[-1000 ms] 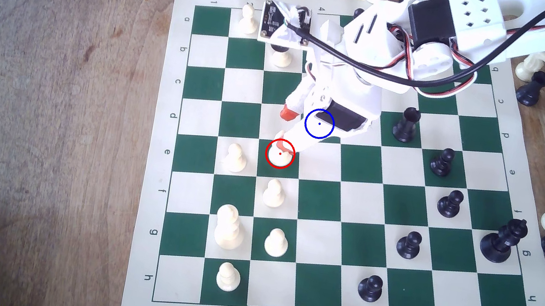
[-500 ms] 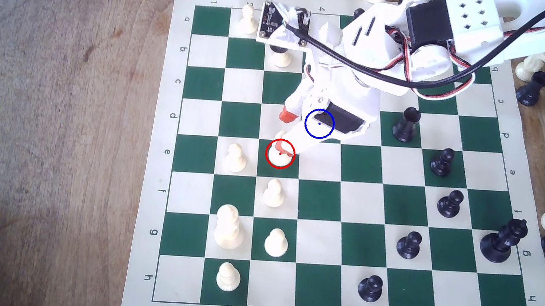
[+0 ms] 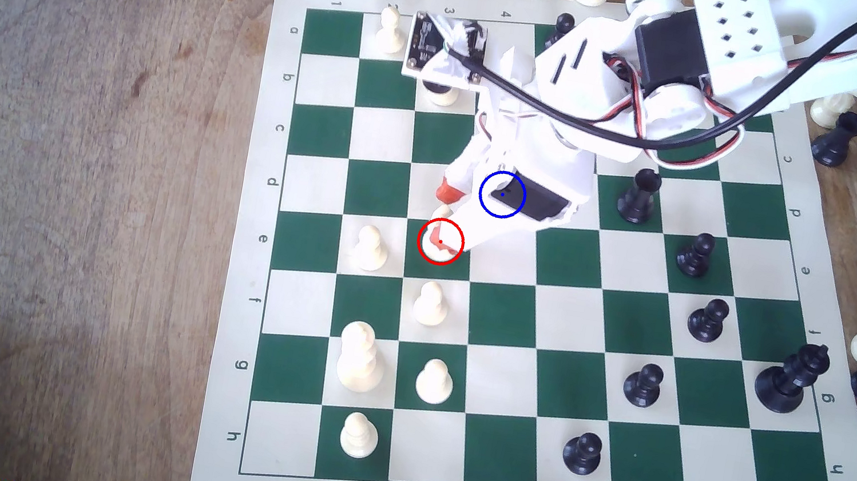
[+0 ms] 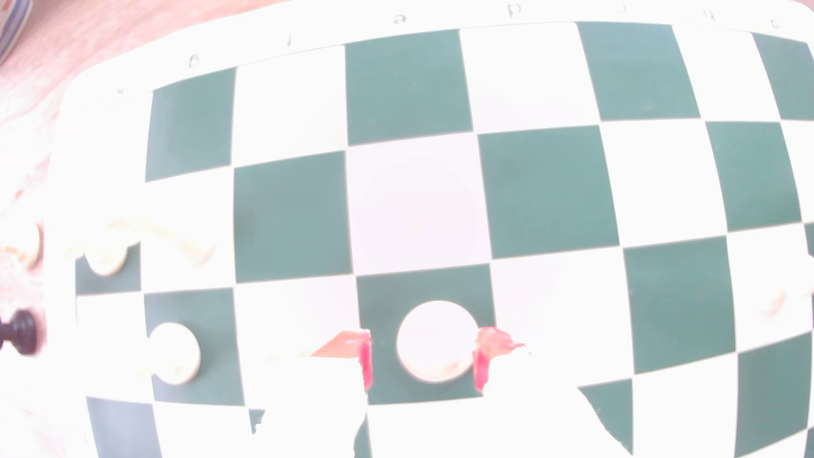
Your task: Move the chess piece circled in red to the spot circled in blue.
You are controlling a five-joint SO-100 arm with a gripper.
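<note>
The chess piece (image 3: 432,253) is cream and stands on the dark green square inside the red ring. In the wrist view its round top (image 4: 436,341) sits between the red-orange pads (image 4: 365,363), with a small gap on each side. My gripper (image 3: 444,217) hangs over it, open, one orange fingertip on either side of the piece. The spot's blue ring (image 3: 502,194) lies one square diagonally toward the exterior view's upper right. It is drawn over my gripper's body, which hides most of that square.
Cream pawns (image 3: 370,249) (image 3: 430,304) stand right beside the circled piece. A bigger cream piece (image 3: 359,356) and more pawns stand nearer the board's front. Black pieces (image 3: 638,196) fill the exterior view's right side. Loose pieces lie off the board (image 3: 252,271).
The gripper has dropped slightly onto the piece. Its upper orange fingertip has moved closer to the lower one, narrowing the gap around the piece. The piece has not moved.
</note>
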